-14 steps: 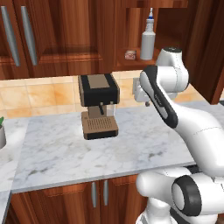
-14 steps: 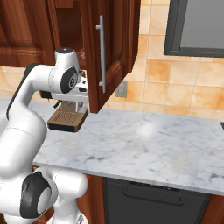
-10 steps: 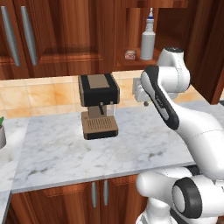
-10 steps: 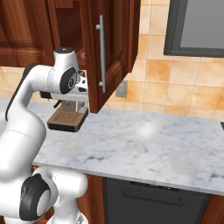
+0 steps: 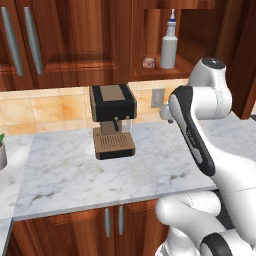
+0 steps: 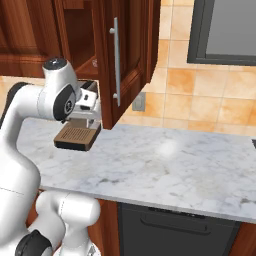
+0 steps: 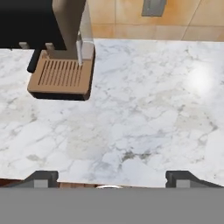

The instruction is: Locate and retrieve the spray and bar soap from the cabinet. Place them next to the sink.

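The spray, a tall pale bottle with a blue-tipped nozzle, stands on the shelf of the open cabinet. The bar soap, a small pinkish block, lies just to its left on the same shelf. My arm's elbow rises in front of the cabinet's lower right, to the right of both items. In the hand view my gripper is open with nothing between its fingertips, looking down on the marble counter. The sink is out of view.
A black and brown coffee machine stands on the counter below the cabinet, its drip tray close ahead of the hand. The open cabinet door with a grey handle hangs beside my arm. A wall socket sits on the tiles.
The arm's upper joint has drawn slightly back from the wall toward the base. The spray, bar soap and coffee machine have not moved.
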Controlling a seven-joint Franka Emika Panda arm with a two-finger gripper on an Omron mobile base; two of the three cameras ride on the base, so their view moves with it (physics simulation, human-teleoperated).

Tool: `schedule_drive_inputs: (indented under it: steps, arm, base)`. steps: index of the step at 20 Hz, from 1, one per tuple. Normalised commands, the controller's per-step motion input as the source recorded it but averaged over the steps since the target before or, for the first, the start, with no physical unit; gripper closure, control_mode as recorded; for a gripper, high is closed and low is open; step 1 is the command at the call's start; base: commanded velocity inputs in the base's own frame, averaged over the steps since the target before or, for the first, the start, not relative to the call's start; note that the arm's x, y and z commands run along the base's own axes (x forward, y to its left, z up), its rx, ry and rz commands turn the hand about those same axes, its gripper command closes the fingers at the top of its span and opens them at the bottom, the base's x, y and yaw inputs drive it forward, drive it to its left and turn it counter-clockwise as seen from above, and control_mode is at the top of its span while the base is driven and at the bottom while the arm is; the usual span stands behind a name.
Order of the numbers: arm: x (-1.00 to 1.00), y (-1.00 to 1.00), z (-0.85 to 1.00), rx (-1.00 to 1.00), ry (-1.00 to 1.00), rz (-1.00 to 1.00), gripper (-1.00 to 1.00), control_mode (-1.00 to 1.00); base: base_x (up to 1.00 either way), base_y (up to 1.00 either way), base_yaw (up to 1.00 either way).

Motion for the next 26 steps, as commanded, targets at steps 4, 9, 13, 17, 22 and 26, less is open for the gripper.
schedule_drive_inputs:
  steps: [4,9,13,17,22,26]
  arm:
    - [-0.2,-0.27,0.22,-0.09,0.0,-0.17,-1.0,-1.0]
    - [-0.21,-0.05,0.23,0.0,-0.08,-0.23,-1.0,-1.0]
    - [-0.05,0.21,0.29,0.0,-0.08,-0.01,-1.0,-1.0]
    - [0.0,0.0,0.42,-0.01,-0.07,0.0,-1.0,-1.0]
    - [0.08,0.0,0.58,-0.02,-0.09,0.0,-1.0,-1.0]
    - [0.05,0.0,0.51,0.0,-0.07,0.0,-1.0,-1.0]
  base:
    - [0.0,0.0,0.0]
    - [0.0,0.0,0.0]
    - [0.0,0.0,0.0]
    - [0.0,0.0,0.0]
    - [0.0,0.0,0.0]
    - [0.0,0.0,0.0]
